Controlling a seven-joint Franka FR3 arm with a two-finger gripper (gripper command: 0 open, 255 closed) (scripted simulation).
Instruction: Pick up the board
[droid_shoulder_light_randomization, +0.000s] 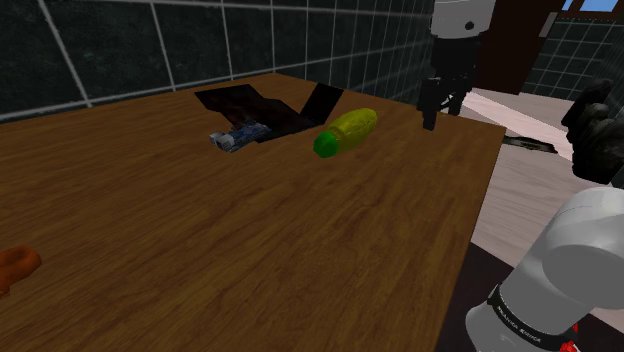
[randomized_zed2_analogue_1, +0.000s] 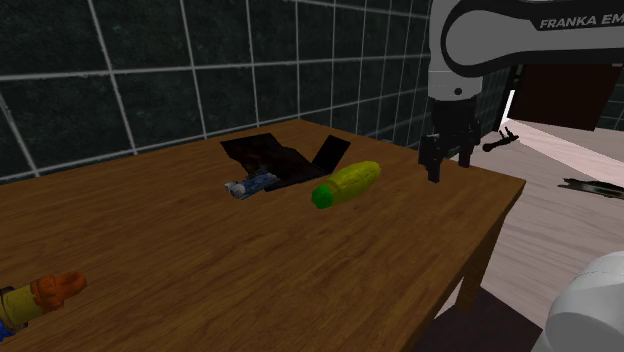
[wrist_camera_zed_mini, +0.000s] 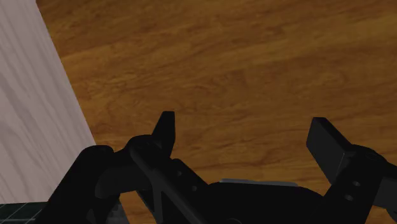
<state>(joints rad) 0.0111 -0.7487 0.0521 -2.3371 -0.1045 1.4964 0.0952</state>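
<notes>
The board (droid_shoulder_light_randomization: 238, 136) is a small blue circuit board lying flat on the wooden table (droid_shoulder_light_randomization: 200, 240), at the front edge of a black angular shape (droid_shoulder_light_randomization: 265, 108). In the second exterior view the board (randomized_zed2_analogue_1: 252, 183) lies left of a yellow bottle. My gripper (droid_shoulder_light_randomization: 440, 110) hangs above the table's far right corner, well to the right of the board, pointing down. Its fingers stand apart with nothing between them. In the wrist view the gripper (wrist_camera_zed_mini: 245, 127) is open over bare wood (wrist_camera_zed_mini: 222, 57), close to the table's edge.
A yellow-green bottle with a green cap (droid_shoulder_light_randomization: 345, 131) lies between board and gripper. An orange object (randomized_zed2_analogue_1: 55, 288) sits at the table's near left. A dark tiled wall (droid_shoulder_light_randomization: 100, 40) runs behind the table. Pale floor (wrist_camera_zed_mini: 32, 114) lies beyond the table's right edge.
</notes>
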